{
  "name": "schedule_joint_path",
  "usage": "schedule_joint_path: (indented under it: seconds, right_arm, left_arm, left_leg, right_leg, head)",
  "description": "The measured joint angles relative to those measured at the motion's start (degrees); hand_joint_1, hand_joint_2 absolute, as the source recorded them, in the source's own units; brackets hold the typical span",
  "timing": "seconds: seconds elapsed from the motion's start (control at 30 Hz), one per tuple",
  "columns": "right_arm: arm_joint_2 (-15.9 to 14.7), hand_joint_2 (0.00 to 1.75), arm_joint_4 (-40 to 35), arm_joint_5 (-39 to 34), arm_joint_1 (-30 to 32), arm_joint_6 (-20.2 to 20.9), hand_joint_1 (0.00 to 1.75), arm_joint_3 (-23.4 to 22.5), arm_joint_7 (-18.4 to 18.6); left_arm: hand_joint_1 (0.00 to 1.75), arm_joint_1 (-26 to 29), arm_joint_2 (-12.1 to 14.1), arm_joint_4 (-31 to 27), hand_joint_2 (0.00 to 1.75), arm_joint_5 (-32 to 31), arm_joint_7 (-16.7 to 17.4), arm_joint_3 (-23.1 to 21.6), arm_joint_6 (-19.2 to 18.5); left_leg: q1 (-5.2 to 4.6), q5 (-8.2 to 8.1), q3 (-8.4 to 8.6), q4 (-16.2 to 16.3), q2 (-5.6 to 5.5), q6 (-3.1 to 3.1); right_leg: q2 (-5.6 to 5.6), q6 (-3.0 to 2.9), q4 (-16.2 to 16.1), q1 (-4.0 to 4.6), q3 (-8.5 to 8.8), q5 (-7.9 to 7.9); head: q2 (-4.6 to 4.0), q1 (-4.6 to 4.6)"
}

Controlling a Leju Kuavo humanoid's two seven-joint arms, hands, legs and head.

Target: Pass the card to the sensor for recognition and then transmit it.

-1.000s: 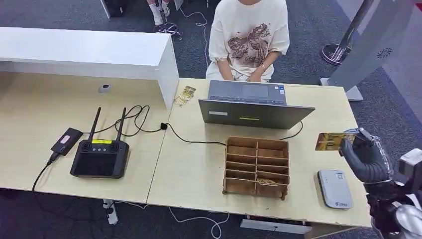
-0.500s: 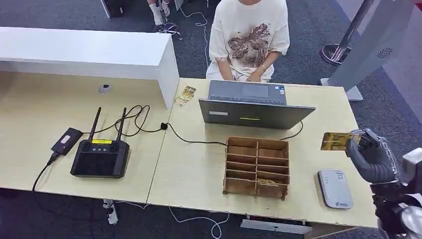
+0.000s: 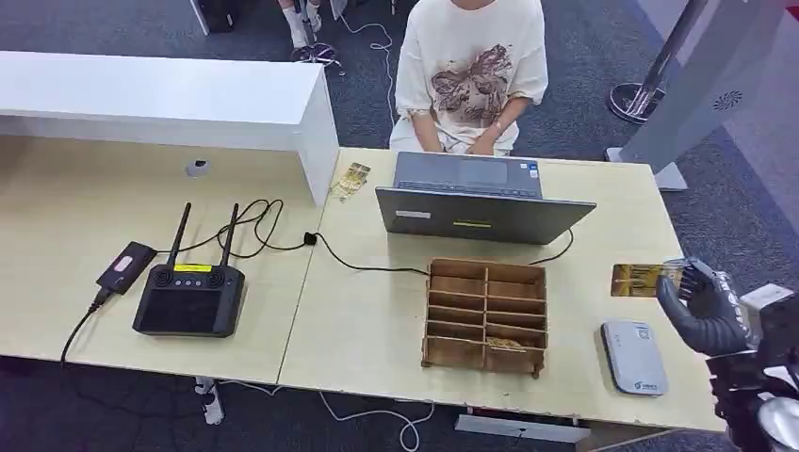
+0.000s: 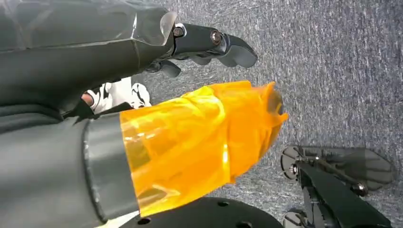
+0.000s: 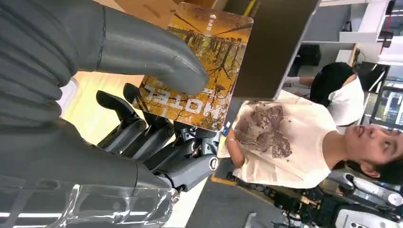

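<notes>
My right hand (image 3: 702,306) pinches a gold hotel card (image 3: 639,280) between thumb and fingers, holding it up above the table's right end. In the right wrist view the thumb presses on the card's printed face (image 5: 204,61) and the dark fingers (image 5: 157,137) back it from behind. The sensor, a flat grey-white reader (image 3: 634,356), lies on the table near the front edge, below the card and slightly nearer to me; the card is apart from it. My left hand (image 4: 199,95) hangs over grey carpet, its orange-wrapped thumb and dark fingers apart, holding nothing.
A wooden compartment box (image 3: 486,315) stands left of the reader. Behind it is a laptop (image 3: 481,202), with a person (image 3: 471,66) seated beyond. A black antenna device (image 3: 188,297) and cables lie at the left. Another card (image 3: 350,180) lies by the white counter (image 3: 170,94).
My right hand has carried the card a little to the right and then down, closer to the table's right front corner. Nothing else has moved.
</notes>
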Motion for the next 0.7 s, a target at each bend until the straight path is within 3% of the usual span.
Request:
schedule_joint_path:
  seconds: [0.7]
  right_arm:
    - [-6.25, 1.75, 0.55, 0.24, 8.02, 6.56, 1.75, -7.26, 3.65]
  left_arm:
    - [0.00, 0.06, 0.11, 0.00, 0.00, -0.55, 0.03, 0.00, 0.46]
  left_leg:
    - [-0.03, -0.06, -0.01, 0.01, 0.00, 0.08]
  right_leg:
    - [0.01, 0.03, -0.03, -0.03, 0.00, -0.02]
  head:
    - [0.00, 0.00]
